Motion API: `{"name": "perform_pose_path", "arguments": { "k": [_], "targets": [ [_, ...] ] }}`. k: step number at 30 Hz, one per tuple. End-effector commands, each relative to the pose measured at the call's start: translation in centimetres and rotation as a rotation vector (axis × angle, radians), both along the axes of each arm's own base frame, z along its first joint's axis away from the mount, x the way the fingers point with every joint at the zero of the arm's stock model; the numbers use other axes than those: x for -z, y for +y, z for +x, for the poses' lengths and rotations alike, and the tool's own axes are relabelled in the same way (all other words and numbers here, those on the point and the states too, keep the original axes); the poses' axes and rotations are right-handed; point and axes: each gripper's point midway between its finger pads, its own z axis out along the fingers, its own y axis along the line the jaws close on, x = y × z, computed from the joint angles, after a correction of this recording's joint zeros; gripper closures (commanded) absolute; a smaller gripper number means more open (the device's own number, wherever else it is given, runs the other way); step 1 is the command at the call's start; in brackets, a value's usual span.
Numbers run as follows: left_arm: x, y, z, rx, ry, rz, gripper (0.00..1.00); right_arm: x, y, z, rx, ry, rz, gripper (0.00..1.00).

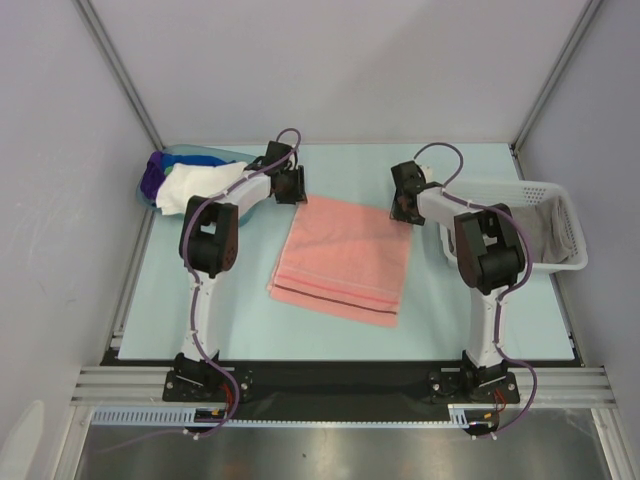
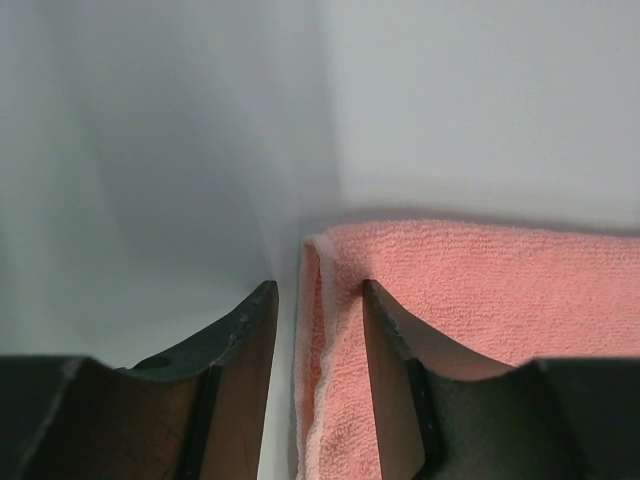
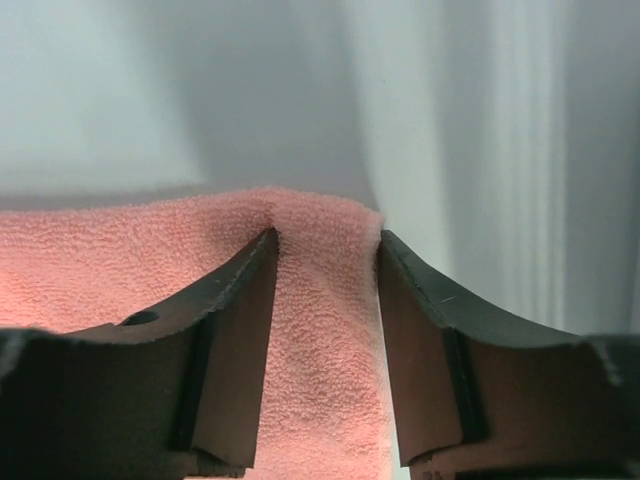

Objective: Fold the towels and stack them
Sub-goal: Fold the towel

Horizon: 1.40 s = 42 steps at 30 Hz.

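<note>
Table (image 1: 200,320): pale blue.
Pink towel (image 1: 345,260): folded, flat at table centre.
Basket (image 1: 560,190): 3 o'clock, grey towel (image 1: 545,225) inside.
Tub (image 1: 190,152): 10 o'clock, heaped towels (image 1: 195,182).
Left gripper (image 1: 290,185): at the pink towel's 11 o'clock corner, jaws apart astride the edge, not pinching.
Right gripper (image 1: 405,205): 1 o'clock corner, cloth between its fingers, not yet pinched.
Step, judged: finishing a fold.
Next: close both grippers on the towel's corners.

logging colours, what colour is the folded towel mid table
Salmon pink towel; clearest in top external view.
</note>
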Motion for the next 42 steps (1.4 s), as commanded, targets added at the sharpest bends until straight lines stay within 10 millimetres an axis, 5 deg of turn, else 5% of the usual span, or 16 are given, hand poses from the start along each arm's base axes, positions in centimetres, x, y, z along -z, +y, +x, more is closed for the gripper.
{"name": "perform_pose_path", "arguments": {
  "k": [1, 11, 25, 42],
  "targets": [
    [-0.4, -0.4, 1.0, 0.008, -0.033, 0.009, 0.55, -0.1, 0.6, 1.1, -0.013, -0.022, -0.006, 0.52],
    [-0.3, -1.2, 1.5, 0.028, -0.053, -0.024, 0.65, 0.3, 1.1, 1.5, -0.027, -0.017, -0.009, 0.65],
    [-0.6, -1.5, 2.4, 0.040, -0.122, -0.067, 0.99, 0.1, 1.0, 2.5, -0.044, -0.032, -0.035, 0.88],
    [-0.9, -0.9, 3.3, 0.006, -0.163, -0.089, 0.99, 0.4, 1.1, 3.1, -0.061, -0.043, -0.034, 0.99]
  ]
}}
